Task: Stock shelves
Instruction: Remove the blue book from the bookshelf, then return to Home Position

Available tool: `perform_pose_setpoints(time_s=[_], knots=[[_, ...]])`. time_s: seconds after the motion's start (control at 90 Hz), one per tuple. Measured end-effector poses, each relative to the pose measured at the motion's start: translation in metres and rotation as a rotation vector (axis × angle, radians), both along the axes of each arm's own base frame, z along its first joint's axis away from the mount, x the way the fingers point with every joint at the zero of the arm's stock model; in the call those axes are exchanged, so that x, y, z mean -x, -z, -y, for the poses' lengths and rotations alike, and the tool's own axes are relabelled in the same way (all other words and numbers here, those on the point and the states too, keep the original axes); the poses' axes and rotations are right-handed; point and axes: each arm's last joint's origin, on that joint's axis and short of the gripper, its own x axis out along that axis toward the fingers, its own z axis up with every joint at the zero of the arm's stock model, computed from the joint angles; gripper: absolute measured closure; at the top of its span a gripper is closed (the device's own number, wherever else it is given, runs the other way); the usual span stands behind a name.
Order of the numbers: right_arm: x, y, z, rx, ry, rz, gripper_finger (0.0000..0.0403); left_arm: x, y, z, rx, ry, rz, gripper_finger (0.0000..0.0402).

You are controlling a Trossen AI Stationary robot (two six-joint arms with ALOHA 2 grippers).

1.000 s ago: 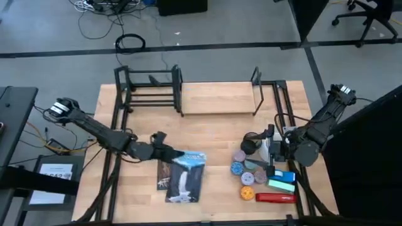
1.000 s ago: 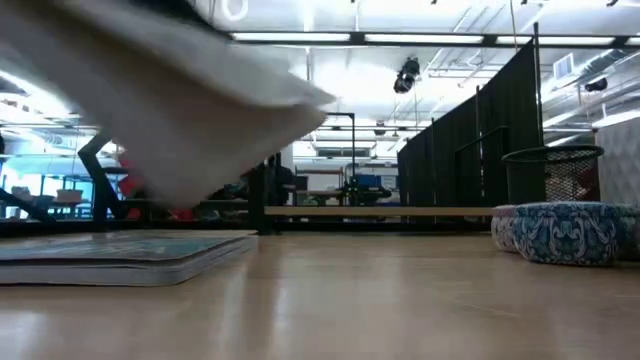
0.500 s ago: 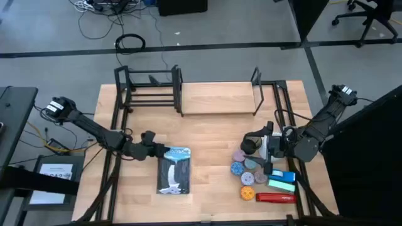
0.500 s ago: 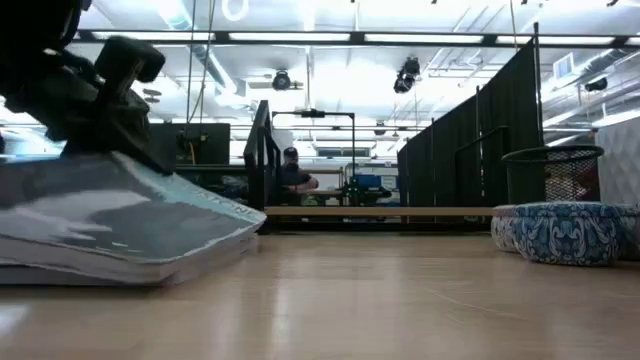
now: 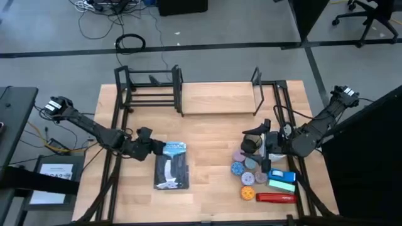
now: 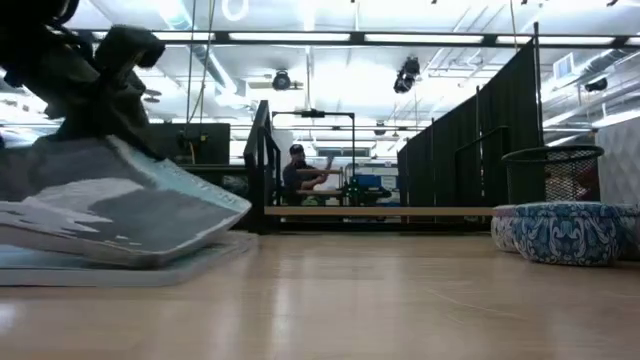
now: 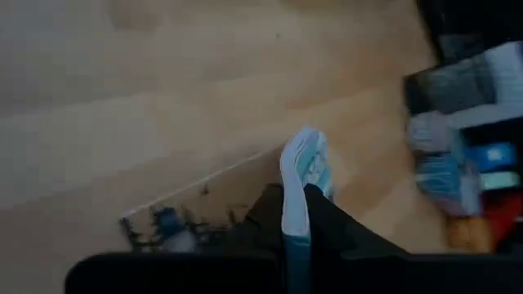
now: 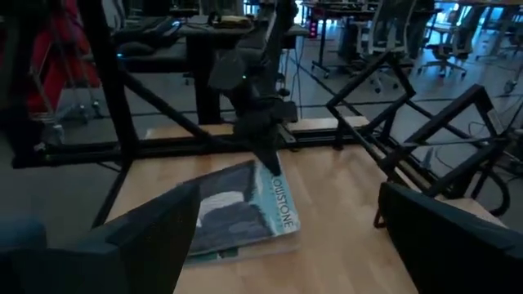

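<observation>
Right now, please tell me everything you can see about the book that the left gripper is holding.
The book is a thin softcover with a dark grey, white and pale blue cover; the right wrist view shows large dark lettering along one edge. The left gripper is shut on its far corner, so that end is raised and the book tilts, while its near edge rests on a second flat book lying on the wooden table, left of centre.
</observation>
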Motion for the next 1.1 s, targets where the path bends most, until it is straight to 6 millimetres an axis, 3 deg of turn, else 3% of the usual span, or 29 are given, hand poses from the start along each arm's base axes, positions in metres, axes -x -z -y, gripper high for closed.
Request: perform_pose_setpoints(time_s=[0.211,0.456,0.567,0.667,0.789,0.922,1.1], knots=[[-0.001,-0.001,0.001,-0.004,0.002,0.008,0.0057,-0.004,0.012,0.002,-0.034,0.0,-0.073,0.0372],[0.0,-0.001,0.0,-0.014,-0.012,0.003,0.0057,-0.009,0.027,0.006,-0.009,0.02,-0.154,0.0242],[0.004,-0.005,0.004,-0.038,-0.005,-0.006,0.0057,-0.01,0.024,0.007,0.018,0.047,-0.157,0.0192],[0.013,-0.014,0.014,-0.127,0.015,-0.02,0.0057,-0.012,0.007,0.008,0.016,0.078,-0.112,0.017],[0.024,-0.013,0.034,-0.268,-0.006,-0.105,0.0057,-0.015,-0.028,0.009,-0.048,0.146,-0.004,0.0168],[0.032,-0.006,0.052,-0.303,-0.018,-0.196,0.0057,-0.013,-0.074,0.003,-0.13,0.185,0.153,0.0184],[0.033,-0.005,0.076,-0.35,-0.04,-0.249,0.0067,-0.01,-0.12,-0.017,-0.293,0.209,0.403,0.0229]])
